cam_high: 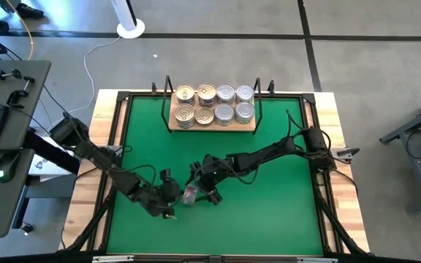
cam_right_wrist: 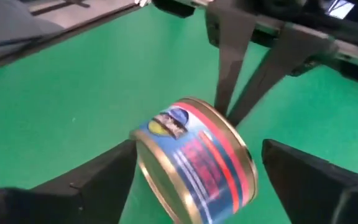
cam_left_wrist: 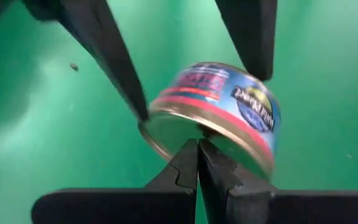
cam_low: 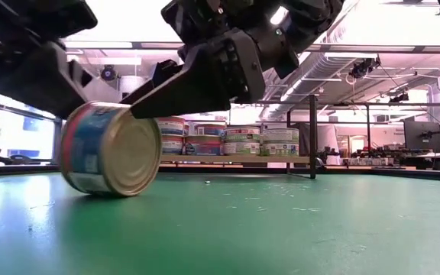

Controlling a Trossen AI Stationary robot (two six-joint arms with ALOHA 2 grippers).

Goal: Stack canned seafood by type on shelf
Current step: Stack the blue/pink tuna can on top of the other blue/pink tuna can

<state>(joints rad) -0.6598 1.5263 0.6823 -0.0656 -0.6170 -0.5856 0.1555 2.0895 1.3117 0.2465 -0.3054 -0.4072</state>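
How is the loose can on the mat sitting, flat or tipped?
Tipped: the can leans on its lower edge on the green mat, gold end facing sideways.

Bright, even light (left wrist view blurred)

Blurring on the tin's (cam_left_wrist: pixel 219 115) label, too fuzzy for reading. Hiding part of the shelf (cam_low: pixel 235 159) behind that tilted tin. Running off the picture's bottom edge: right pincer's fingers (cam_right_wrist: pixel 98 180).
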